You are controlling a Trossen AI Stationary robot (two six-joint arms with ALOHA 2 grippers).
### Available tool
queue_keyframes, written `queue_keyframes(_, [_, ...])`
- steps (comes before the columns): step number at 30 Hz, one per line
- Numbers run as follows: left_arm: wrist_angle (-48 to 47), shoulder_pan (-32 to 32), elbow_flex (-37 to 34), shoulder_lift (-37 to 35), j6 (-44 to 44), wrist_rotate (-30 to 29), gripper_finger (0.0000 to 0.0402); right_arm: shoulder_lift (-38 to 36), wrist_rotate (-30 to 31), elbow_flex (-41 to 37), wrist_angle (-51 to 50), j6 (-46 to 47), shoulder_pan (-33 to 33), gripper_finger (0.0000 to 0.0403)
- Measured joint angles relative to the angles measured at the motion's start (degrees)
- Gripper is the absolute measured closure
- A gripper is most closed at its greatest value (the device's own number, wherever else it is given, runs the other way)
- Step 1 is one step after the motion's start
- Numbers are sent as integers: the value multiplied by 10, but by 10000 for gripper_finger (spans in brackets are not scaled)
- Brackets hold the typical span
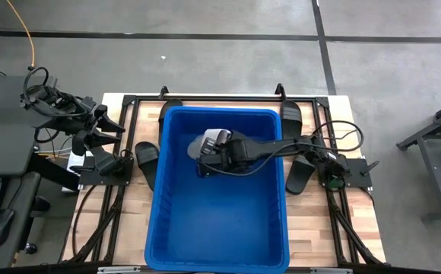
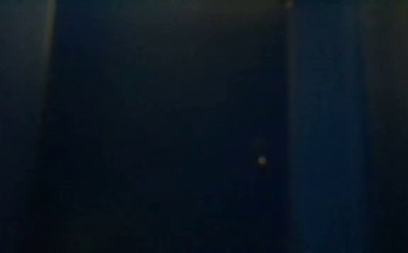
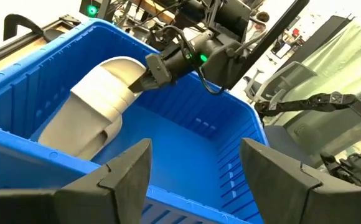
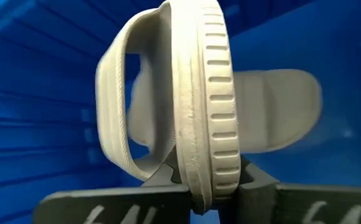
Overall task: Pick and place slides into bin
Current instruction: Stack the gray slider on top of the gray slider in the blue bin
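High view showed the left gripper (image 1: 118, 152) at the left edge of the wooden table (image 1: 312, 228), outside the bin (image 1: 220, 243) and clear of its left wall. Its fingers (image 3: 127, 171) stood apart in the left wrist view, released, with nothing between them. A black slide (image 1: 146, 156) lay on the table just beside that gripper, between it and the bin's left wall. A second black slide (image 1: 167, 110) showed partly behind the bin's far left corner.

The bin, a deep blue tub, occupied the middle of the table. The right arm reached across its right rim, and the right gripper (image 1: 214, 157) hung inside the bin's far half. This gripper was clenched on a light grey slide (image 1: 211, 142). In the right wrist view the fingers pinched the sole edge of that slide (image 4: 199, 112), which stood on edge with its wide strap to one side. A further pale slide (image 4: 280, 112) showed behind the held one in the same view; whether it lay flat on the bin floor could not be told. The left wrist view showed the held slide (image 3: 96, 106) inside the bin near one wall, gripped at one end by the right gripper (image 3: 149, 78).

Right of the bin, a black slide (image 1: 290, 114) lay near the far right corner, and another black slide (image 1: 300, 173) lay on the table beside the bin's right wall, partly under the right arm.

Low view was dark and showed nothing identifiable.
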Motion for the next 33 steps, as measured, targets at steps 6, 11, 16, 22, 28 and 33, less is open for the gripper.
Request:
queue_keyframes(6, [0, 0, 0, 0, 0, 0, 167, 0, -19, 0, 22, -43, -9, 398])
queue_keyframes(11, [1, 0, 0, 0, -2, 0, 167, -4, 19, -1, 72, -52, -9, 398])
queue_keyframes(16, [1, 0, 0, 0, -4, 1, 167, -4, 15, -1, 75, -59, -9, 398])
queue_keyframes(22, [1, 0, 0, 0, -3, 1, 167, -1, -8, -1, 59, -56, -19, 398])
queue_keyframes(28, [1, 0, 0, 0, -2, 1, 167, 14, -40, -1, 57, -49, -31, 398])
queue_keyframes(33, [1, 0, 0, 0, -2, 2, 167, 29, -68, 0, 49, -46, -35, 398])
